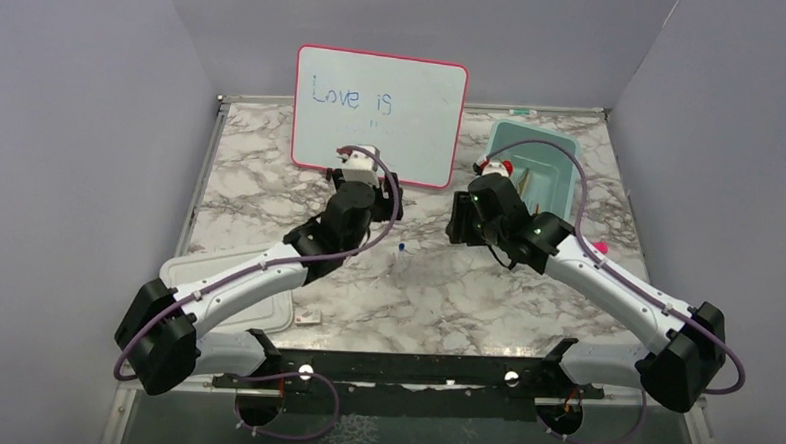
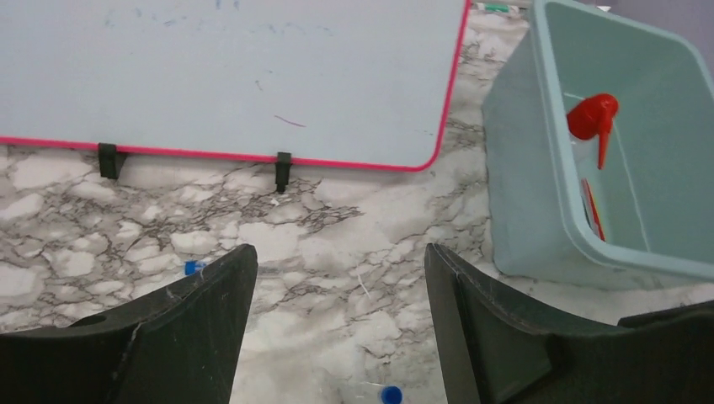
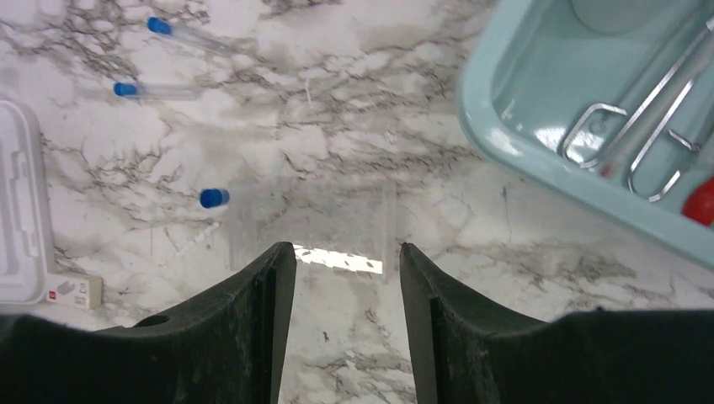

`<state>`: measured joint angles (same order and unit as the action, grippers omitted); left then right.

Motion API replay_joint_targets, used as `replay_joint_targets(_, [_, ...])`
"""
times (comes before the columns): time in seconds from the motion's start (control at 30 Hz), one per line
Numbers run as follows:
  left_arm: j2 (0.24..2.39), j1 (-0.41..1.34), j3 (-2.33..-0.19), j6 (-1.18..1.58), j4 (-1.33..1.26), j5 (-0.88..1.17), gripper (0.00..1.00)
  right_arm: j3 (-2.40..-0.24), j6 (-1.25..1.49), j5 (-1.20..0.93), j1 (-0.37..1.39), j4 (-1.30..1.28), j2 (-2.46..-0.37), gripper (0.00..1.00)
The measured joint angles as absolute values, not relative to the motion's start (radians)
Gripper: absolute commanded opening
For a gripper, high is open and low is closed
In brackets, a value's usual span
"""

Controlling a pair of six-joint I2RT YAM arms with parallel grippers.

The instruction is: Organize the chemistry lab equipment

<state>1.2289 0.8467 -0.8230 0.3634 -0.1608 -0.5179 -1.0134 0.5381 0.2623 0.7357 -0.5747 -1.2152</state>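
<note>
The white-and-black left arm (image 1: 236, 280) stretches forward and inward from its base at the near edge, and its black two-finger left pincer (image 2: 338, 265) faces ahead and downward with jaws spread wide. The matching white-and-black right arm (image 1: 612, 277) angles inward from the other side; its black right pincer (image 3: 347, 257) points steeply down, jaws parted by a narrower gap

Glossy marbled table (image 3: 354, 126), shiny metal tongs (image 3: 640, 118)
</note>
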Motion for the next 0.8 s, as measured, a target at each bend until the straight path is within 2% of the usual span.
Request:
replay_joint_targets(0.3, [1.231, 0.543, -0.856, 0.612, 0.111, -0.335, 0.76, -1.256, 0.402, 0.109, 0.735, -0.469, -1.51, 0.56])
replay_joint_targets(0.37, [1.228, 0.497, -0.853, 0.654, 0.153, -0.306, 0.76, -1.339, 0.36, 0.051, 0.733, -0.45, -1.61, 0.57])
replay_joint_targets(0.4, [1.185, 0.405, -0.812, 0.735, 0.234, -0.268, 0.76, -1.436, 0.289, -0.047, 0.733, -0.397, -1.774, 0.57])
replay_joint_targets(0.8, [1.105, 0.289, -0.754, 0.854, 0.302, -0.205, 0.76, -1.685, 0.14, -0.141, 0.742, -0.386, -2.146, 0.57])
